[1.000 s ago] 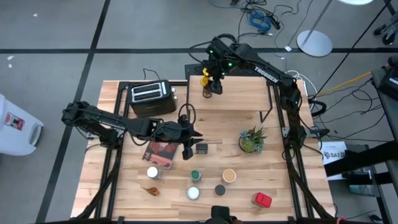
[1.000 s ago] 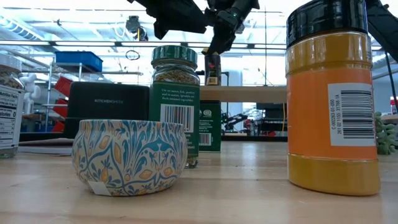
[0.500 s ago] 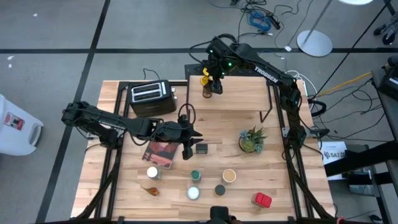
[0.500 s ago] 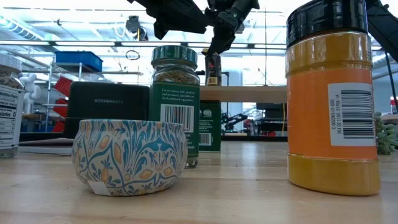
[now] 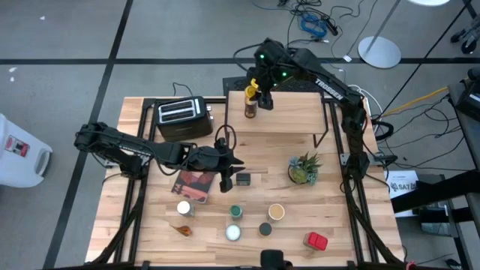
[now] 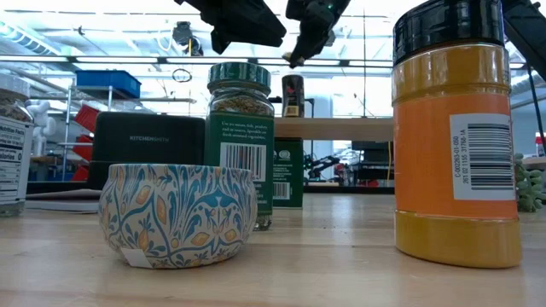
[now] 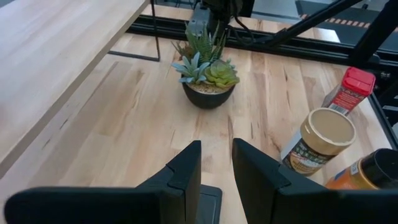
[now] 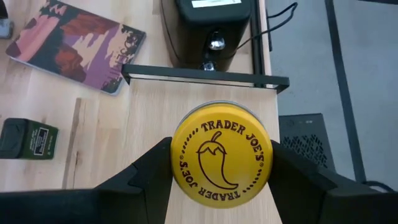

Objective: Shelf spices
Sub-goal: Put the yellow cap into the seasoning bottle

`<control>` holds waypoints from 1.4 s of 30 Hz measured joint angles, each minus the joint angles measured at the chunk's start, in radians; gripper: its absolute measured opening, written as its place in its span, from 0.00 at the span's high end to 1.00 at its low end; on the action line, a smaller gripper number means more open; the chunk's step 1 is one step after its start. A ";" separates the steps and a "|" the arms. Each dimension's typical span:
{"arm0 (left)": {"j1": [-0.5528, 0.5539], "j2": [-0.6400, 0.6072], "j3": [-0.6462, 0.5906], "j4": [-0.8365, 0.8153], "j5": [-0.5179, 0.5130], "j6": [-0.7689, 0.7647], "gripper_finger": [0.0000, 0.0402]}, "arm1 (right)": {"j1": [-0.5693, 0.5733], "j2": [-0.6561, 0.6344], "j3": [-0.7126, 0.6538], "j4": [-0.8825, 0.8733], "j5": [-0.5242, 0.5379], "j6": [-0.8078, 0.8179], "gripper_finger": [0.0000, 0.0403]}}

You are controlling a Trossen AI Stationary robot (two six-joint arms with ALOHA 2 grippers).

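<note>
A brown spice jar with its yellow lid [image 8: 220, 152] off stands upright on its base on the shelf's wooden top [image 5: 292, 112], near its left end. My right gripper [image 6: 299, 58] holds the lid just above the jar [image 6: 293, 95], one finger to each side of it in the wrist view. My left gripper [image 7: 216, 168] hovers over the table's middle, open by a narrow gap with nothing in it. A dark green tin [image 5: 243, 178] lies on the table just ahead of it. Several more spices [image 5: 255, 221] stand near the front edge.
A black toaster [image 5: 180, 112] stands left of the shelf, a reddish book [image 5: 193, 184] lies under the left arm, and a potted plant [image 5: 303, 169] sits at the right. The shelf's top right of the jar is bare wood.
My right gripper has lifted the yellow lid off the jar, from around its top to just above it, with its fingers as far apart as before. The jar has stayed upright on the shelf.
</note>
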 joint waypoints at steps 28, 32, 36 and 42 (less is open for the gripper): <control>0.262 0.085 0.000 0.112 -0.375 -0.109 0.75 | 0.039 -0.107 0.001 -0.130 0.092 0.078 0.48; 0.313 0.125 0.000 0.127 -0.387 -0.130 0.75 | 0.039 -0.124 0.001 -0.153 0.092 0.080 0.48; 0.344 0.181 0.000 0.172 -0.385 -0.115 0.75 | 0.039 -0.124 0.001 -0.172 0.091 0.086 0.48; 0.367 0.239 0.005 0.258 -0.384 -0.016 0.75 | 0.039 -0.124 0.001 -0.177 0.091 0.083 0.48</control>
